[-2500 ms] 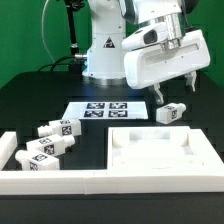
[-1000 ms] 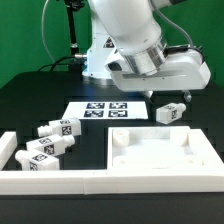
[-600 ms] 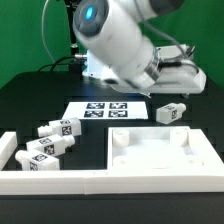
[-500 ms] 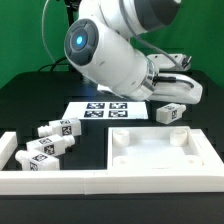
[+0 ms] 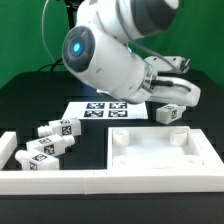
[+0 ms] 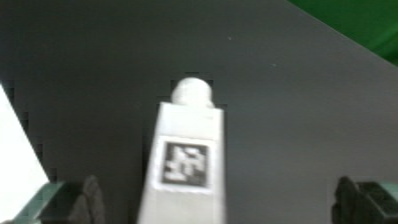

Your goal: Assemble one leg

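One leg (image 5: 172, 112), a small white square post with a black-and-white tag, lies on the black table right of the marker board (image 5: 105, 108). My gripper (image 5: 184, 93) hangs just above and behind it, with the wrist turned sideways. In the wrist view the leg (image 6: 187, 160) lies lengthwise between my two dark fingers, its pegged end pointing away. The gripper (image 6: 217, 205) is open wide and touches nothing. One fingertip (image 6: 71, 200) shows at each side of the leg.
Three more legs (image 5: 52, 143) lie in a cluster at the exterior view's left. The large white square panel (image 5: 160, 150) with corner sockets lies in front. A white wall (image 5: 60, 183) runs along the front left. The arm's bulk hangs over the marker board.
The arm has swung round and rolled its wrist, bringing the gripper down over the leg at the right. The leg and other parts have not moved.
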You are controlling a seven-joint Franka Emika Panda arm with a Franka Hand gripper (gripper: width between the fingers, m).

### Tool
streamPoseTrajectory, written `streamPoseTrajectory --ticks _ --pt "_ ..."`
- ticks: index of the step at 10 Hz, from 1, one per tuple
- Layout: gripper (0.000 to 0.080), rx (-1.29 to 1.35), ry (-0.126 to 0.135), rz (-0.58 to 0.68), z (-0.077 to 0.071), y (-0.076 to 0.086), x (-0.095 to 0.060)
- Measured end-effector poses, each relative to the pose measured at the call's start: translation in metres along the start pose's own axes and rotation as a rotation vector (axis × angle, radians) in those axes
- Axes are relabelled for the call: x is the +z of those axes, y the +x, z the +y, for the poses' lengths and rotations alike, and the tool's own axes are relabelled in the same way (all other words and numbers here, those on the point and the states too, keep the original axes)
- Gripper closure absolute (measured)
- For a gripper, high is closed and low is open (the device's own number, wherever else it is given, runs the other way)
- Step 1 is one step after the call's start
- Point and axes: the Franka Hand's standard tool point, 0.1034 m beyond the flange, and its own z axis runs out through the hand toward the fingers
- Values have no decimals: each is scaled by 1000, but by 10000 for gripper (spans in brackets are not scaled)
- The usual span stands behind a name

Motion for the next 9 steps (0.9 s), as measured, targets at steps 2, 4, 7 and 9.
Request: streamPoseTrajectory --ticks 2,4,7,9 --pt "150 9 -11 -28 7 4 19" --pt "150 9 -23 -34 6 6 29" --pt "422 -1 -26 -35 6 5 30" --pt "515 -6 -27 -28 4 5 30"
